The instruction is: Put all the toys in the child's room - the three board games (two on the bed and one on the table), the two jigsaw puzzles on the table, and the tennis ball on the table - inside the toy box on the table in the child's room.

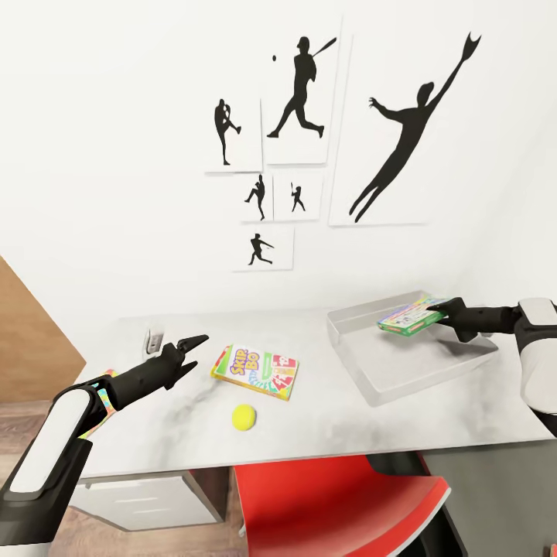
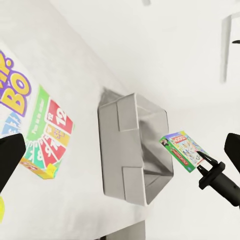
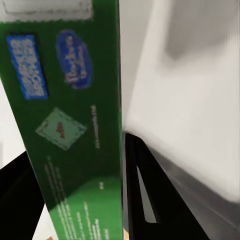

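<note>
Head cam: I've got the right gripper clamped on the edge of a green-sided board game, holding it in the air over the toy box — box tilted a bit, not touching the bin floor as far as I can tell. The toy box sits on the right part of the table, near the wall. My left gripper hangs above the tabletop w/ fingers parted, nothing in it. Just right of it lies the Skip-Bo game, flat on the table. The tennis ball rests just in front of the Skip-Bo, apart from it. A white outlet block stands at the back, behind the left gripper. Red chair tucked under the table's front edge; baseball silhouette prints on the wall.

Left wrist cam: Skip-Bo game flat on the white top, toy box beyond it w/ bare grey floor. Right gripper grips the board game by one end, above the bin's far side.

Right wrist cam: close up — green side of the board game pinched between the dark fingers, grey wall of the toy box right behind.
</note>
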Tool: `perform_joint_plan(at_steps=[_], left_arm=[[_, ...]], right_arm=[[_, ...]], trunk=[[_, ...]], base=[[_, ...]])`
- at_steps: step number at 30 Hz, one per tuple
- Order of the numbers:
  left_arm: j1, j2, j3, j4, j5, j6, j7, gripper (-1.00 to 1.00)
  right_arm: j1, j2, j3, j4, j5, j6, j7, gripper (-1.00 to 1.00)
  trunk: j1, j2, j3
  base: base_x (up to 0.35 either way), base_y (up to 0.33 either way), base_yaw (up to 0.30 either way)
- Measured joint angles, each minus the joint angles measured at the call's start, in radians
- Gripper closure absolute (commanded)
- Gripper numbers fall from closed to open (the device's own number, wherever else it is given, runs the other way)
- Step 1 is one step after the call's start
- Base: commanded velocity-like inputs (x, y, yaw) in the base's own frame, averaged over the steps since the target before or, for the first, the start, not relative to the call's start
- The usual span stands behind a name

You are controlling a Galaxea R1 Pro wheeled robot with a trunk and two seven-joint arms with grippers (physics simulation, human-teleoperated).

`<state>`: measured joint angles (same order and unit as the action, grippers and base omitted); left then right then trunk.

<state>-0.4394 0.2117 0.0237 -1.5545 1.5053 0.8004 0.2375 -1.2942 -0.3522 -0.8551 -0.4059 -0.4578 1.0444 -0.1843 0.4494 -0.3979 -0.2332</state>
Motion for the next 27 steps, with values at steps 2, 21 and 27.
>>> perform_joint_plan(at_steps=[2, 21, 27], left_arm=[[0.0, 0.0, 0.0, 0.0, 0.0, 0.0, 0.0, -1.0], [0.0, 0.0, 0.0, 0.0, 0.001, 0.0, 0.0, -1.0], [0.0, 0.0, 0.0, 0.0, 0.002, 0.0, 0.0, -1.0]], right_arm=[[0.0, 0.0, 0.0, 0.0, -0.001, 0.0, 0.0, 1.0], [0.001, -0.002, 0.0, -0.001, -0.002, 0.0, 0.001, 1.0], [-0.001, -0.006, 0.0, -0.001, -0.001, 0.0, 0.001, 1.0]], trunk=[[0.0, 0.0, -0.001], [0.0, 0.0, -0.007], [0.0, 0.0, -0.014]], base=[[0.0, 0.0, 0.0], [0.0, 0.0, 0.054], [0.0, 0.0, 0.158]])
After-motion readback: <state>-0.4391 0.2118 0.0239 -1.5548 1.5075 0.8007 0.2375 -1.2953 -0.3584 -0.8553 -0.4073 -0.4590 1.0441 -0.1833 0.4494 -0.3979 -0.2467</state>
